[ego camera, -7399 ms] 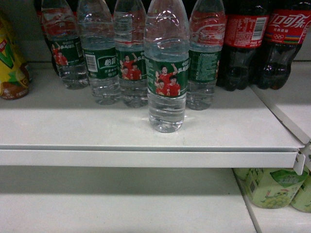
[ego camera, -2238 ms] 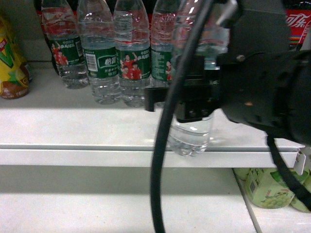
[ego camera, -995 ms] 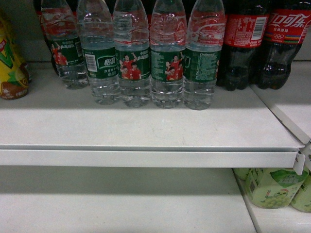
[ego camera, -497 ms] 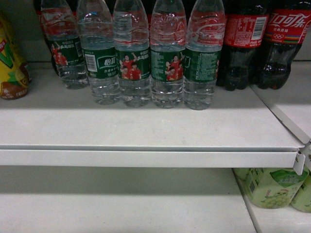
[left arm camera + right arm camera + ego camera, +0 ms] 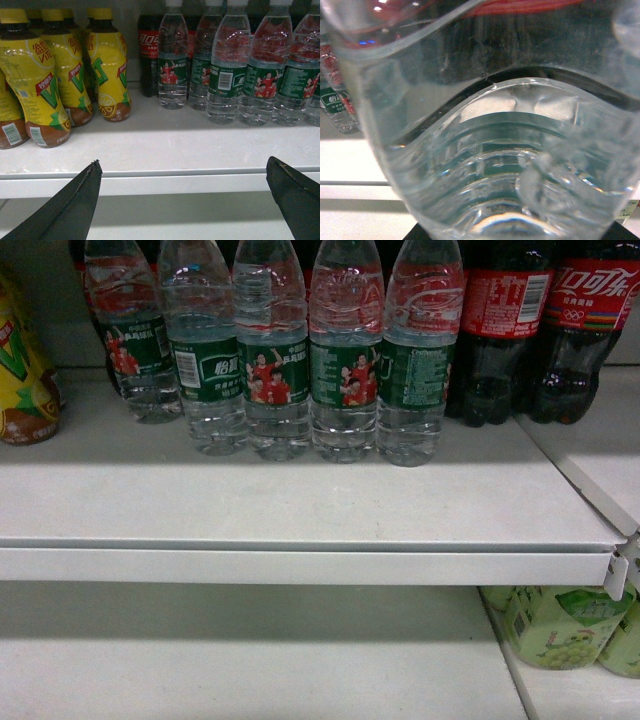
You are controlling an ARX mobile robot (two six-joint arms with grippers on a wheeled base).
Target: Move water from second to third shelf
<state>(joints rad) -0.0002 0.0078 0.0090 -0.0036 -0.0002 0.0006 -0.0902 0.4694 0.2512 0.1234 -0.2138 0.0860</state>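
Retail shop, drinks aisle. White metal shelf boards [image 5: 300, 502] carry stock in brand rows: water bottles [image 5: 345, 370] at upper centre, cola bottles [image 5: 505, 330] at upper right, yellow drink bottles [image 5: 60, 75] at left, green-labelled packs [image 5: 560, 625] at lower right. A clear tag clip [image 5: 617, 575] sits on the shelf's right corner.

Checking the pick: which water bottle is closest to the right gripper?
The water bottle that fills the right wrist view, right up against that camera. The other water bottles stand apart from it, toward the back of the second shelf.
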